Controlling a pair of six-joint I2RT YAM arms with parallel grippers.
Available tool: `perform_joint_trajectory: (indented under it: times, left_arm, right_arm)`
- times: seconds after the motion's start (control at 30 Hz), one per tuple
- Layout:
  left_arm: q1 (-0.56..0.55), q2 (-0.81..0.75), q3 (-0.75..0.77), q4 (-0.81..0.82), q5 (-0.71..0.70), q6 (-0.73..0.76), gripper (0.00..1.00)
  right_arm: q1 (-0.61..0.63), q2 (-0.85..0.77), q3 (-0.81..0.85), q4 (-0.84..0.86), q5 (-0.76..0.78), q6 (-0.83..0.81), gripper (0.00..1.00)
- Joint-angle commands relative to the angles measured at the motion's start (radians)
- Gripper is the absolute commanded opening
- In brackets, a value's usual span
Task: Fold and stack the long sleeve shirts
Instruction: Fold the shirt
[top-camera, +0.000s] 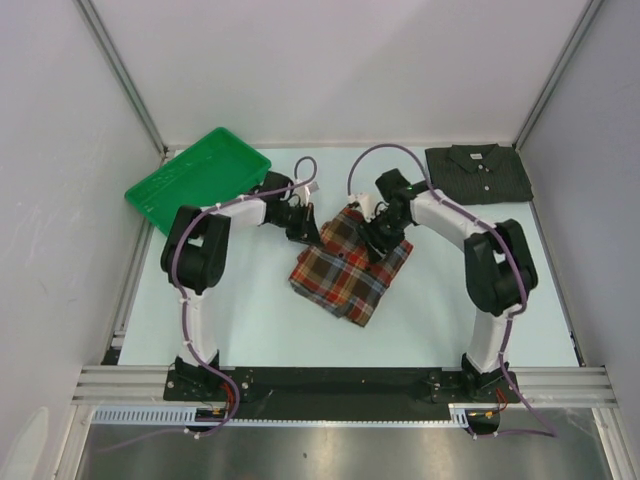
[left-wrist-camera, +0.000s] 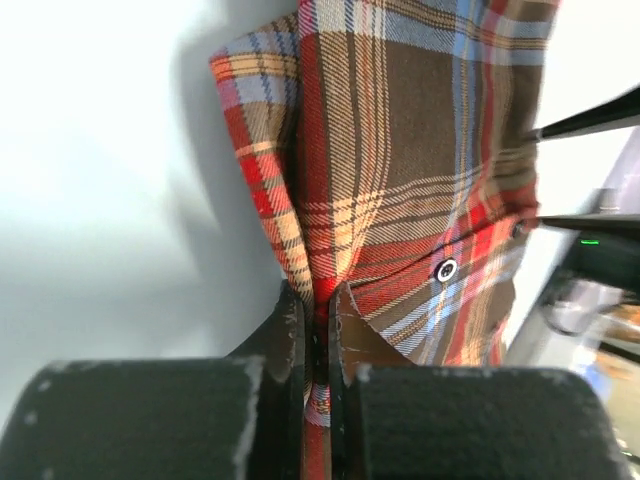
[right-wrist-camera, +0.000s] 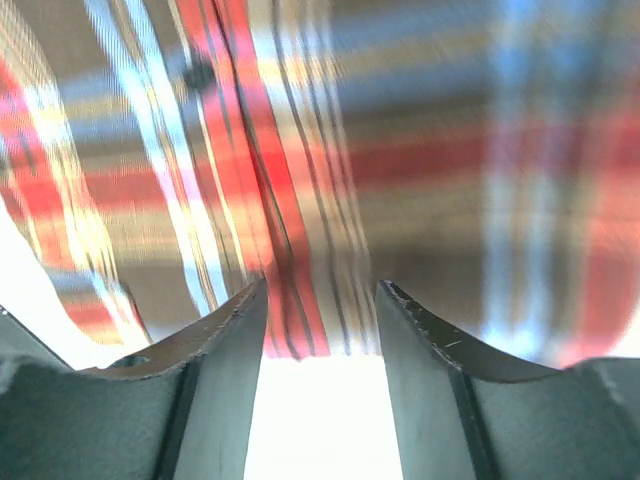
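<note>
Visible on wrist and top views: pinching far-left edge of plaid shirt (top-camera: 345, 275) tight in left gripper (left-wrist-camera: 318, 330); poised over same cloth with right gripper (right-wrist-camera: 320, 320) parted. Lying mid-table, folded near-square, skewed diagonally, one corner pointing near.

My tabletop (top-camera: 250, 330) is pale, almost white with a faint blue cast, and evenly lit with only soft shadows. Plain white panels box it in: a back wall (top-camera: 340, 70), a left wall (top-camera: 50, 200) and a right wall (top-camera: 600, 200). Aluminium posts (top-camera: 120, 75) join them at the far corners. An aluminium rail (top-camera: 120, 382) runs along my near edge, with a brushed metal sheet (top-camera: 340, 450) nearer still.
</note>
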Motion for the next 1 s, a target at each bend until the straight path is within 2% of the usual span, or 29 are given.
perform_joint_trajectory:
  times: [0.0,0.1,0.27,0.37,0.43,0.47,0.5,0.53,0.6,0.73,0.83,0.87,0.9,0.97]
  left_arm:
    - [0.009,-0.104,0.174,-0.284,-0.282,0.224,0.0]
    - [0.009,-0.143,0.3,-0.409,-0.37,0.368,0.0]
    - [-0.002,-0.16,0.568,-0.581,-0.626,0.613,0.0]
    - [-0.018,-0.129,0.758,-0.672,-0.744,0.721,0.0]
    - [-0.066,-0.123,0.849,-0.721,-0.836,0.77,0.0]
    - [-0.086,-0.131,0.852,-0.724,-0.861,0.812,0.0]
    - [-0.13,-0.138,0.845,-0.723,-0.884,0.826,0.0]
    - [-0.156,-0.146,0.808,-0.718,-0.902,0.835,0.0]
    - [-0.231,-0.172,0.739,-0.692,-0.959,0.841,0.0]
    - [-0.359,-0.171,0.442,-0.513,-1.074,0.817,0.0]
    - [-0.44,-0.1,0.308,-0.416,-1.092,0.717,0.01]
    - [-0.465,-0.08,0.285,-0.393,-1.083,0.693,0.03]
    - [-0.515,-0.059,0.268,-0.359,-1.086,0.67,0.11]
    - [-0.554,-0.011,0.282,-0.344,-1.06,0.584,0.13]
  right_arm:
    - [-0.072,-0.182,-0.055,0.012,0.012,0.037,0.55]
    - [-0.119,-0.277,-0.101,0.038,-0.033,0.083,0.57]
    - [-0.196,-0.386,-0.138,0.061,-0.149,0.19,0.66]
    - [-0.262,-0.406,-0.155,0.078,-0.241,0.294,0.68]
    - [-0.351,-0.415,-0.199,0.141,-0.364,0.453,0.71]
    - [-0.384,-0.438,-0.241,0.189,-0.461,0.55,0.71]
    - [-0.451,-0.461,-0.291,0.336,-0.49,0.751,0.72]
    - [-0.464,-0.484,-0.403,0.416,-0.51,0.858,0.73]
    - [-0.494,-0.541,-0.475,0.585,-0.518,1.004,0.75]
    - [-0.506,-0.533,-0.588,0.713,-0.527,1.118,0.77]
    - [-0.526,-0.513,-0.69,0.794,-0.545,1.198,0.8]
    - [-0.541,-0.509,-0.719,0.803,-0.557,1.212,0.81]
    - [-0.547,-0.509,-0.764,0.848,-0.559,1.221,0.82]
    - [-0.572,-0.516,-0.801,0.839,-0.562,1.209,0.83]
